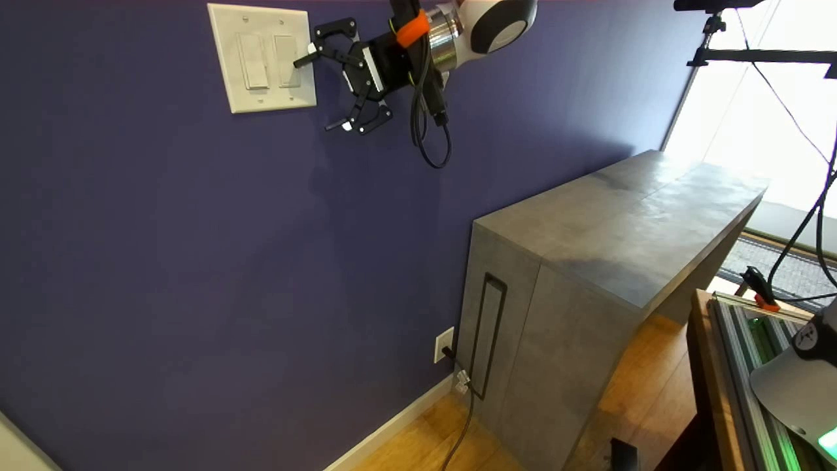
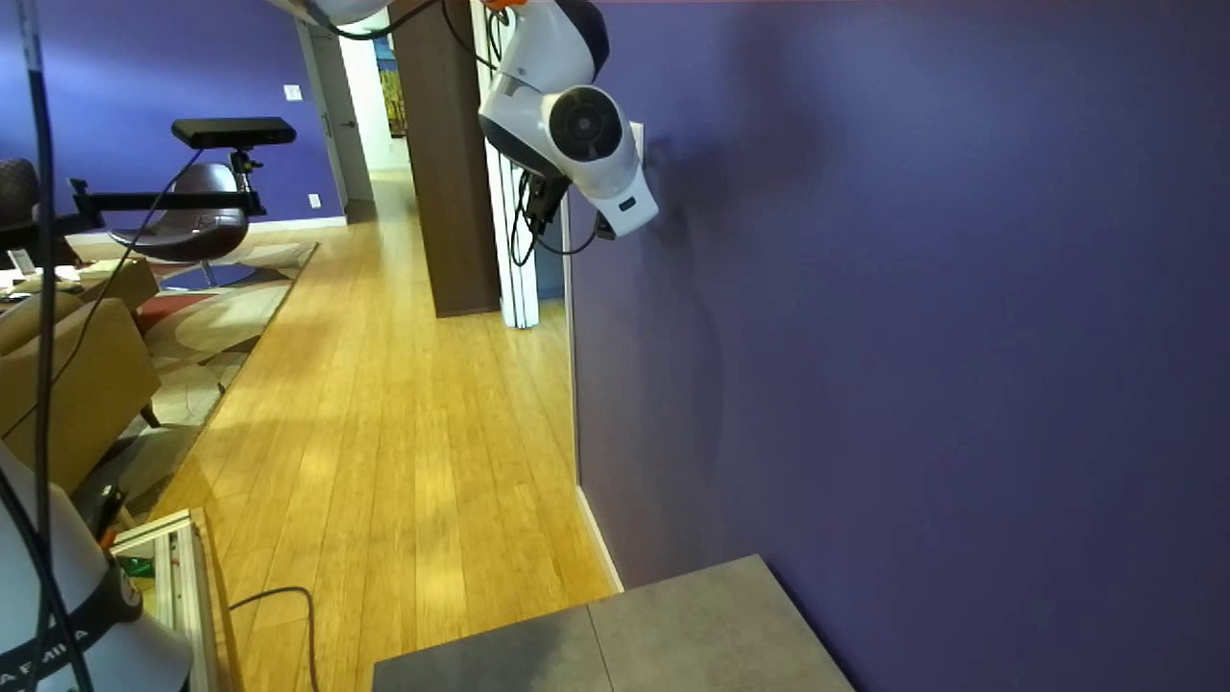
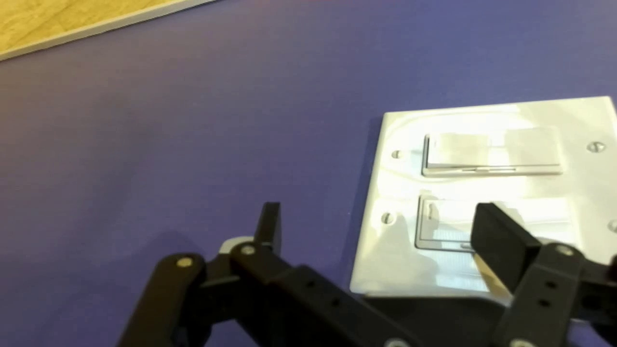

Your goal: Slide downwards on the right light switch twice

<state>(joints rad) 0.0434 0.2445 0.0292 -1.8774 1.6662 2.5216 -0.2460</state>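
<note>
Black gripper [image 1: 315, 95], jaws spread wide, at a blue wall [image 1: 163, 261], higher than a grey table [image 1: 588, 222] & out past its closest wall-side corner. Right light switch [image 1: 284, 61], white, is set beside a matching left switch [image 1: 254, 61] in a white wall plate [image 1: 226, 39]; in an exterior view the upper finger [image 1: 306, 60] overlaps its outer edge, contact unclear; lower finger [image 1: 335, 125] is off the plate, over wall. Wrist view: switch's lower end shows btwn fingers. Table's long edge follows the wall; sm. outlet plate [image 1: 443, 340] w/ black plug [image 1: 448, 352] sits low by that near end. Farther: wood floor [image 2: 384, 432] past the short edge, tan sofa [image 2: 77, 384], dark chair [image 2: 207, 221]; bright window [image 1: 719, 111] past the opposite edge
</note>
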